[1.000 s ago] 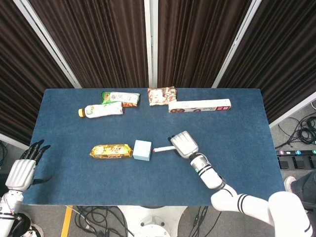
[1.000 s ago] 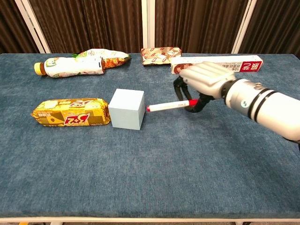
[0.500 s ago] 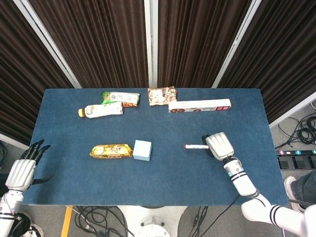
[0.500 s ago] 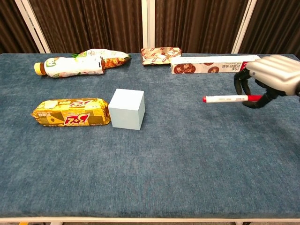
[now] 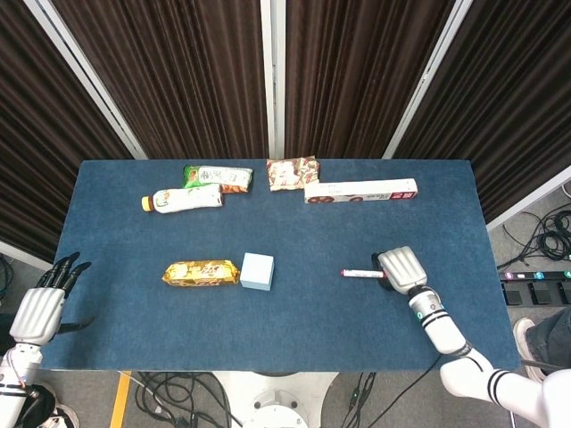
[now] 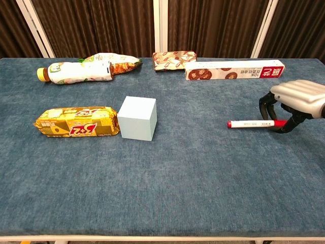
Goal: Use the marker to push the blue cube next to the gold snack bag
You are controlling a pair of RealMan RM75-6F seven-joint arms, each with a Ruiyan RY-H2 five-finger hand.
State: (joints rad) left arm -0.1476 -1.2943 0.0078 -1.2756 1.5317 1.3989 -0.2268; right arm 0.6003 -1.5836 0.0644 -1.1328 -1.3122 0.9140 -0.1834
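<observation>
The right hand pinched the marker near the table's right edge, rear end pointing left toward the blue cube, which touched the gold snack bag.

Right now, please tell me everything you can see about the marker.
The marker is a slim white pen with a red cap at its tip. It lies almost level, rear end pointing toward the blue cube but far from it. The right hand holds its capped end on the table's right side.
</observation>
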